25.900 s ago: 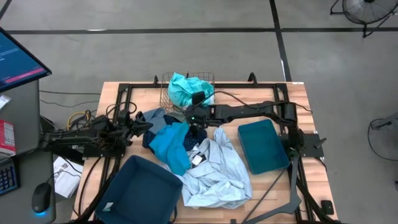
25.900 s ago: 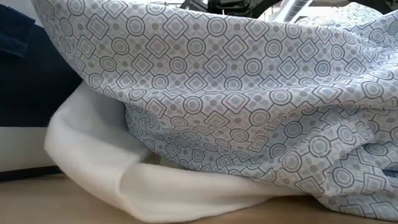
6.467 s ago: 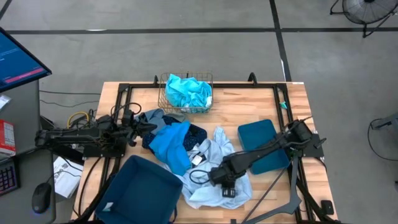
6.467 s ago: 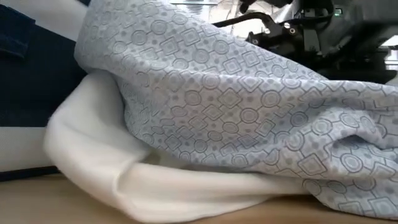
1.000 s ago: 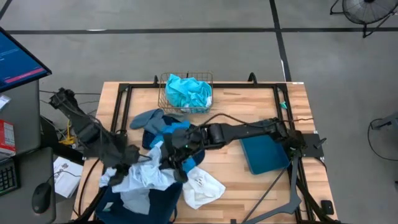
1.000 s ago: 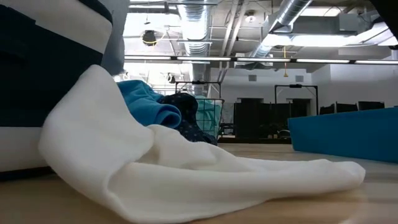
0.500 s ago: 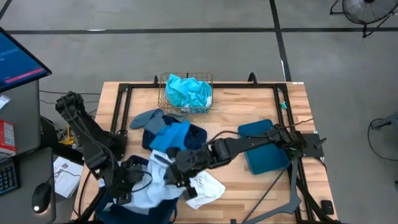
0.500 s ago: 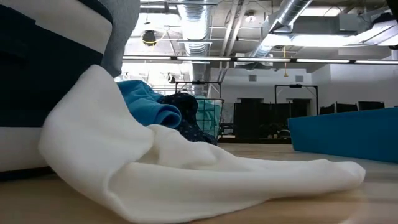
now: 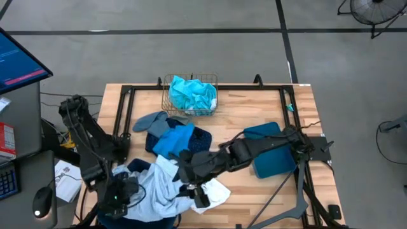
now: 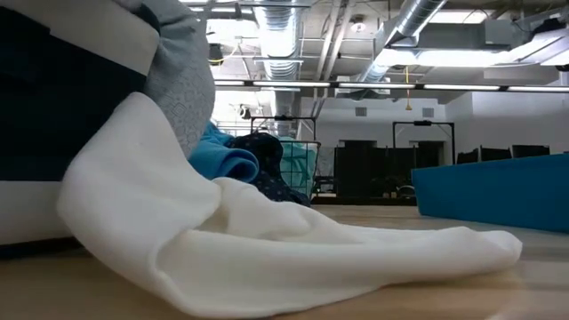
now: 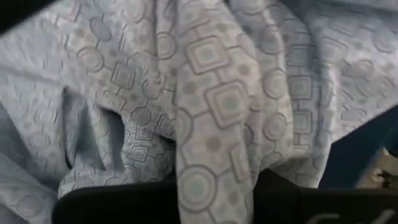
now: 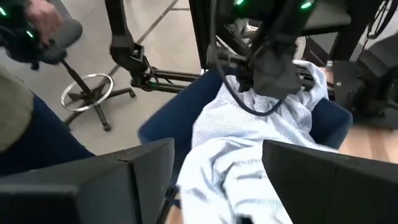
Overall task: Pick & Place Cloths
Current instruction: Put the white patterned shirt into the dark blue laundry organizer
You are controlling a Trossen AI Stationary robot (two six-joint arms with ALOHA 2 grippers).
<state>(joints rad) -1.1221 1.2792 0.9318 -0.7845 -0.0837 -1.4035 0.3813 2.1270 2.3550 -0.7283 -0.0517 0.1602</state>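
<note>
My left gripper is over the dark teal bin at the near left, shut on the pale grey-blue patterned cloth, which fills the left wrist view. My right gripper stands open just right of the bin, its fingers wide apart above the same cloth; I cannot tell whether they touch it. A white cloth lies flat on the table by the right gripper and also shows in the low view. Bright blue, navy dotted and grey cloths lie heaped mid-table. My left gripper pinches a bunched fold of the pale grey-blue cloth between its two fingers, coming from above and pointing down, as the right wrist view shows. The cloth lies slack, heaped in the bin and draped over its right rim.
A gold wire basket holding a turquoise cloth stands at the far edge. A second teal bin sits at the right. A desk with a monitor is left of the table. A person's sleeve shows at the edge of the right wrist view.
Both grippers have gone toward the table's near edge with the pale grey-blue cloth. My left gripper has come down over the near-left bin. The cloth has moved from beside the bin to a heap in it, and has now mostly left the low view.
</note>
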